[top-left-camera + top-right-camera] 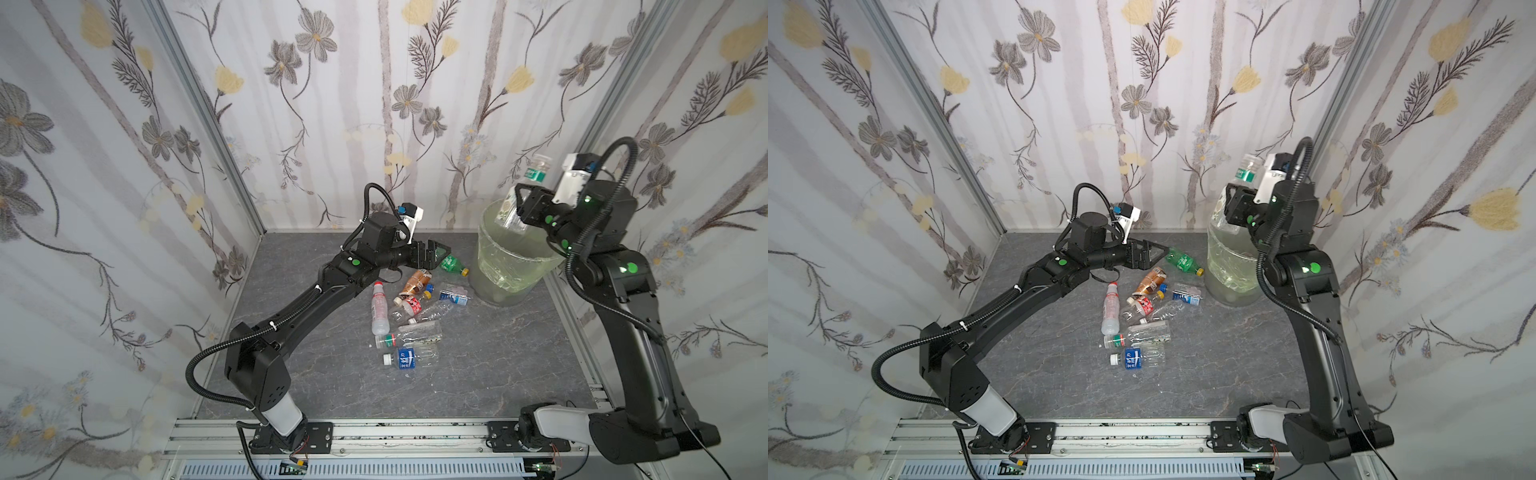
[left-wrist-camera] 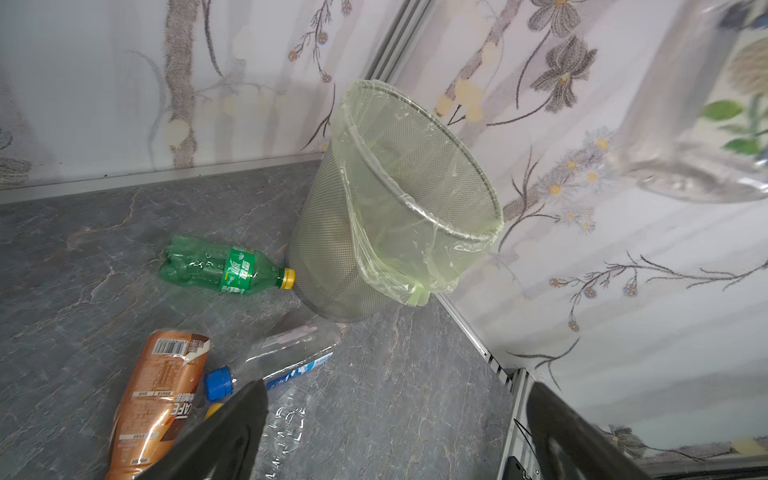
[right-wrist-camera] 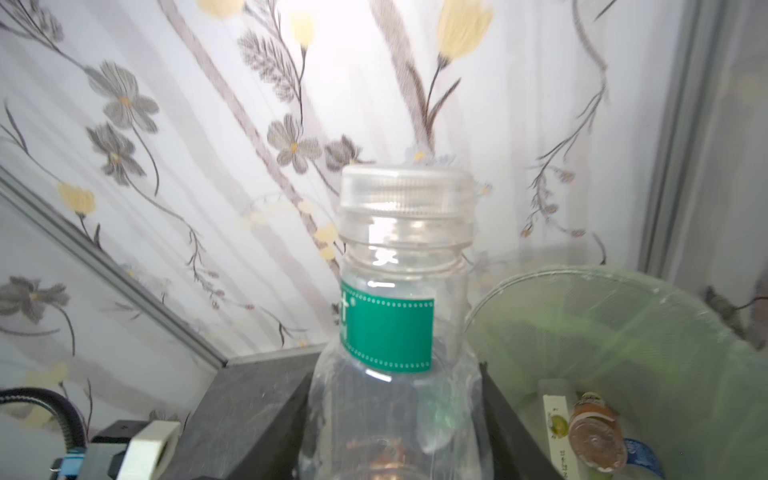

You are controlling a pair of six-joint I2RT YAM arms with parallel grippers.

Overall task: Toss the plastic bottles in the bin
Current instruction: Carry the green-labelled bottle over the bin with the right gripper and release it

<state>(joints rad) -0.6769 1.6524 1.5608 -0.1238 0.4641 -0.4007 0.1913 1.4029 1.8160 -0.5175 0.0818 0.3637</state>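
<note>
In both top views the grey table (image 1: 478, 374) is closed in by floral walls (image 1: 324, 124) on three sides and a metal rail (image 1: 374, 434) along the near edge. The bin (image 1: 505, 286) stands upright in the far right corner, close to the right-hand edge. Loose plastic bottles (image 1: 417, 330) lie in one cluster mid-table: nine counted, though overlaps make that uncertain. The near strip of the table and the strip right of the cluster are bare. The left gripper (image 1: 441, 252) hangs low at the cluster's far end, jaws spread wide and empty, just beside a green bottle (image 1: 452, 264). The right gripper (image 1: 516, 209) is raised above the bin's far rim, clamped on one clear bottle with a green label (image 1: 536, 175), cap upward. Left wrist view: one bin, its pale green liner (image 2: 399, 257) folded over the rim. The green bottle's yellow cap touches or nearly touches the bin's base. One brown bottle (image 2: 153, 399) and one blue-capped clear bottle (image 2: 286, 359) lie nearer. Right wrist view: the held bottle fills the centre between both fingers (image 3: 266, 415). The bin's mouth sits beside and below it, with discarded items inside, count unclear.
</note>
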